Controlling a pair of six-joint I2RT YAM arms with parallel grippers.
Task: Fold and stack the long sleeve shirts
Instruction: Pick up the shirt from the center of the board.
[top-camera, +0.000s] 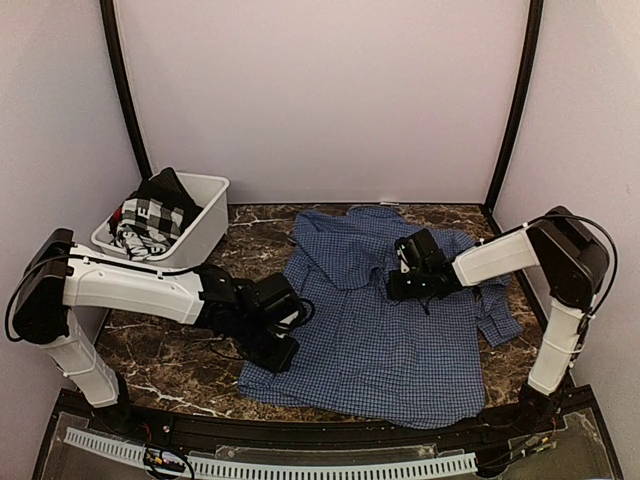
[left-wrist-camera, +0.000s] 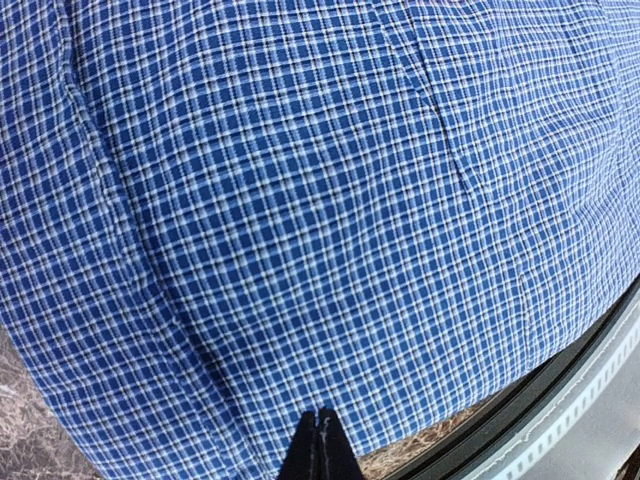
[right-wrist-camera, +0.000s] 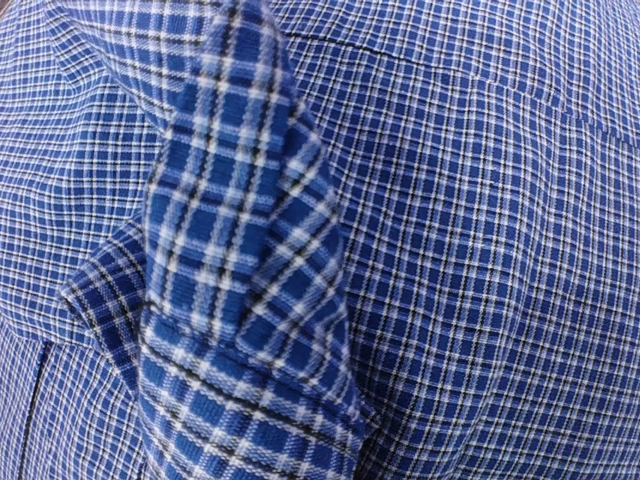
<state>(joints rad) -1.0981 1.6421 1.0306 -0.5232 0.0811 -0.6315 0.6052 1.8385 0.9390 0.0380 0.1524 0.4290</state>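
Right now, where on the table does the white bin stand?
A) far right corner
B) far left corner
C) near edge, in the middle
B: the white bin stands at the far left corner of the table, left of the blue shirt.

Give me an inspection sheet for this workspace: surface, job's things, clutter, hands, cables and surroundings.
Surface: dark marble table, its right half largely under cloth.
Job's things: blue check shirt spread out, rumpled near the collar; more clothes heaped in the bin.
Clutter: white bin at the far left; nothing else seen.
Hands: left hand shut at the shirt's near hem, pinch unclear; right hand shut, seemingly pinching a raised fold of shirt, fingers hidden.
Cables: black cable looping along the right arm; loose wires at the near edge.
Surroundings: pale walls, black poles in the corners.
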